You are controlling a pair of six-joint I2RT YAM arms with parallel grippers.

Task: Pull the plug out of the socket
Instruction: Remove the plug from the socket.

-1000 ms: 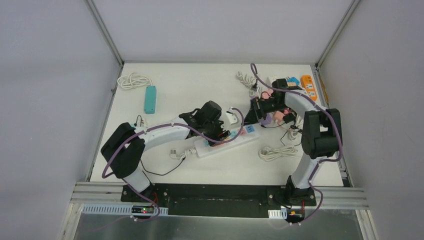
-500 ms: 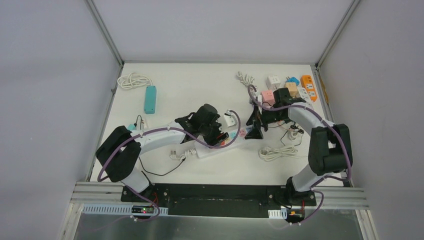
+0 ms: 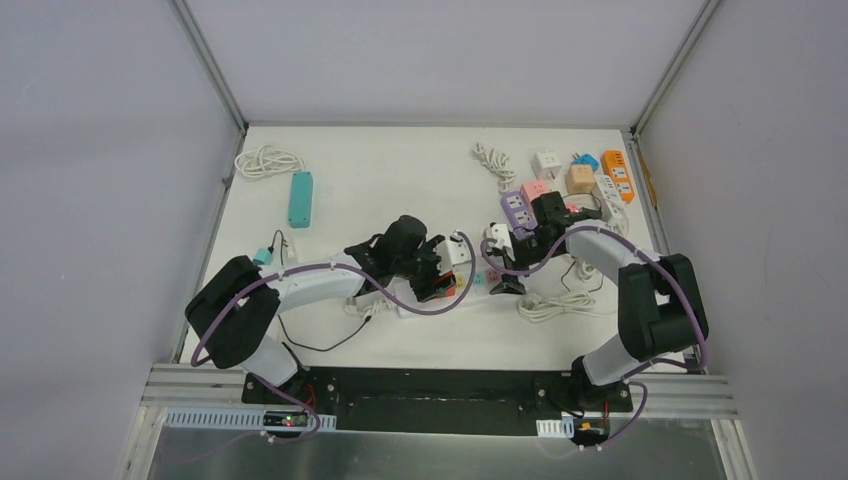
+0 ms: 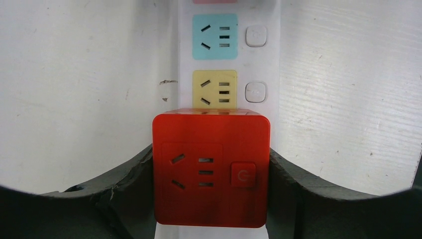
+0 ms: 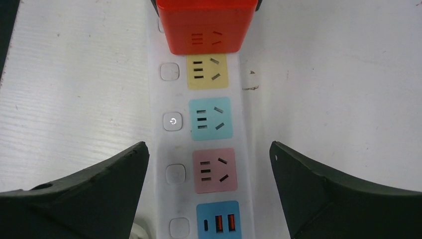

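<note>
Since a second ago the right gripper point(image 5: 209, 149) has lowered and turned to hang over the strip point(image 5: 171, 97), jaws wide and clear of both its sides, while the left gripper point(image 4: 211, 164) stays clamped on the plug point(image 4: 211, 134). I cannot tell whether the plug is still seated, its underside being hidden, and both strip ends run out of the wrist views. Plug: glossy red cube, rounded corners, beside the yellow outlet point(image 4: 215, 88); strip: smooth white plastic; fingers point(image 4: 124, 194): matte black, rough-edged.

Lab test cell, grey panel walls point(image 3: 100, 150), white table point(image 3: 380, 170)
</note>
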